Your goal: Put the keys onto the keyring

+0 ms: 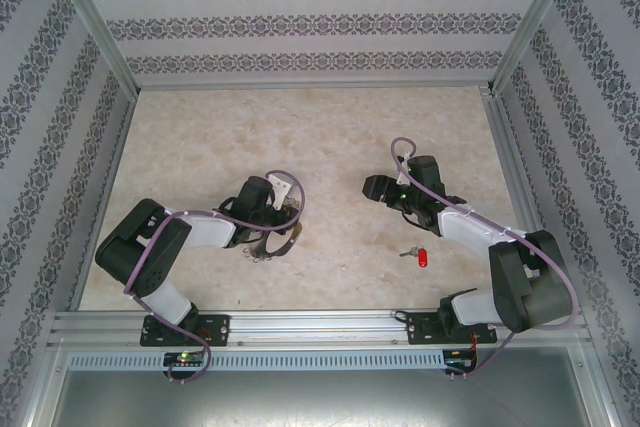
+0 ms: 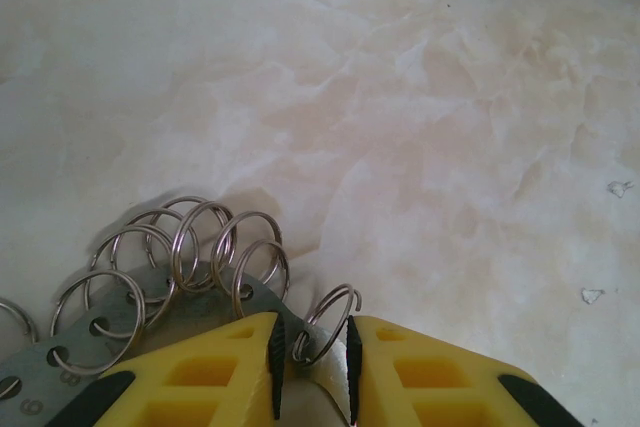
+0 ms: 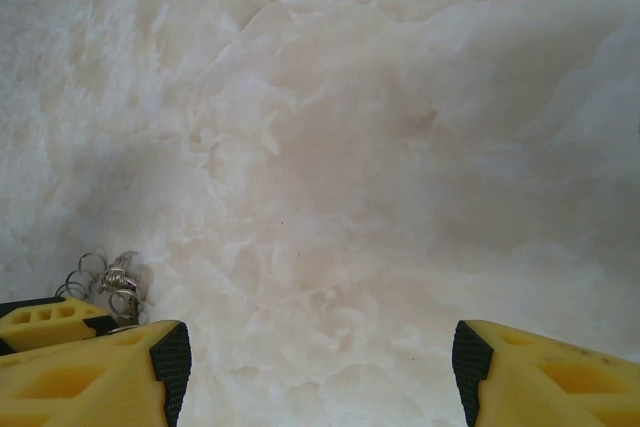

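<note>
Your left hand (image 2: 312, 357) was closed down narrow on the rim of the keyring (image 2: 165, 282), with one small ring (image 2: 340, 290) caught between its pads. That was a thin, edge-on hold, and I judged the hoop could pivot or slip out once anything pressed on it. Your right hand (image 3: 320, 367) stood wide open and held nothing, over bare counter (image 3: 330, 147). From above, the red key (image 1: 422, 256) lay flat at about 5 o'clock from that hand, beside its own forearm, with the keyring well apart at the key's 9 o'clock. You risked skidding the tiny key along the smooth top instead of lifting it.
</note>
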Motion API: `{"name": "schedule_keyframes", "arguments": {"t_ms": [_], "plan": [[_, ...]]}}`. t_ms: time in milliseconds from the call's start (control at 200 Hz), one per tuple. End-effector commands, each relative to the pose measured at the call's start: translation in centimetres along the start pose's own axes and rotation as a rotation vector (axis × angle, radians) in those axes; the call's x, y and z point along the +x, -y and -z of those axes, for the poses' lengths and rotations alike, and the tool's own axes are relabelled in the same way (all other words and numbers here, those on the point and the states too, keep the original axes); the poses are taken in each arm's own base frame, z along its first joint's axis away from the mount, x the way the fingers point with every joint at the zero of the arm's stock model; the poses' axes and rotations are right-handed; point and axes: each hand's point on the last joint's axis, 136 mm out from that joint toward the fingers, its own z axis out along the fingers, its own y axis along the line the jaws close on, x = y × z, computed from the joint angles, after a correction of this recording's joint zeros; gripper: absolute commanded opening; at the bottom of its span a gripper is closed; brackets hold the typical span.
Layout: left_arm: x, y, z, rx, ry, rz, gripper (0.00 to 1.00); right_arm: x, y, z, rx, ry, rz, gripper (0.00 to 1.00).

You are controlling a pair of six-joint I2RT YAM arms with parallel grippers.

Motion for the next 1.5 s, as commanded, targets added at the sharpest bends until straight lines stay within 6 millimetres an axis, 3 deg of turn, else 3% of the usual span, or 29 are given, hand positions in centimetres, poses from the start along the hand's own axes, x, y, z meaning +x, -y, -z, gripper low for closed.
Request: {"name": "schedule_keyframes", "arguments": {"t_ms": [0, 580, 714, 854, 934, 1184, 1394, 1494], "plan": [[1.2, 0.0, -0.1, -0.034, -0.039, -0.052, 0.25, -0.5, -0.3, -0.1, -0.017, 0.005, 0.007, 0.72], [1.3, -0.4, -0.9, -0.082, -0.048, -0.077, 0.23, -0.5, -0.4, 0.0, -0.019, 0.002, 0.021, 0.75], [0.9, -0.5, -1.0, -0.089, -0.039, -0.078, 0.16, -0.4, -0.4, 0.0, -0.02, -0.001, 0.022, 0.77], [0.5, -0.5, -1.1, -0.09, -0.029, -0.077, 0.08, -0.4, -0.3, 0.1, -0.015, -0.001, 0.024, 0.84], [0.4, -0.4, -1.1, -0.088, -0.025, -0.079, 0.02, -0.5, -0.2, 0.2, -0.004, 0.008, 0.032, 0.98], [-0.4, 0.7, -0.7, -0.043, -0.034, -0.101, 0.0, -1.4, 1.2, 1.1, 0.145, 0.065, 0.061, 0.98], [-1.1, 1.9, 0.7, -0.002, 0.017, -0.191, 0.0, -1.0, -0.5, 1.2, 0.069, 0.024, 0.099, 0.98], [-0.7, 3.3, 0.9, 0.073, -0.027, -0.237, 0.0, -0.6, -1.1, 1.0, 0.032, -0.008, 0.105, 0.92]]}}
